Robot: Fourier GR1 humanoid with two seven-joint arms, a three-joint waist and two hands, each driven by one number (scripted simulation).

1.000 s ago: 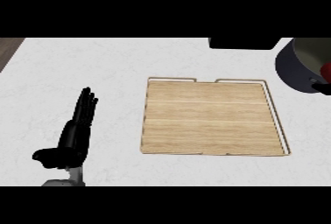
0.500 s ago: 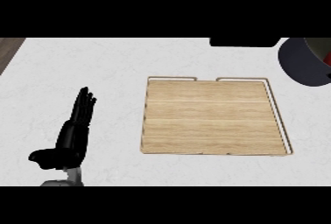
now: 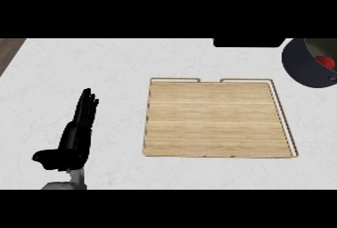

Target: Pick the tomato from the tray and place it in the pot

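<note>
Left hand point(image 3: 74, 136) flat, fingers straight, left of tray point(image 3: 217, 119); tomato point(image 3: 324, 61) in pot point(image 3: 308, 69); no legible writing.

The counter point(image 3: 99, 67) beneath and around the left hand point(image 3: 74, 136) is seen as white stone with faint grey veining, smooth and matt. The left hand itself is finished in matt black, as of plastic or rubber, and the forearm point(image 3: 66, 183) behind it in smooth pale grey. To the hand's right, the tray point(image 3: 217, 118) is shown with a floor of light wood, fine-grained and unglossed, edged by a thin brass-coloured metal rim. Farther right and beyond, the pot point(image 3: 306, 67) is given a dark blue-grey wall with a dull sheen, and the tomato point(image 3: 324, 61) inside is smooth, glossy red.
</note>
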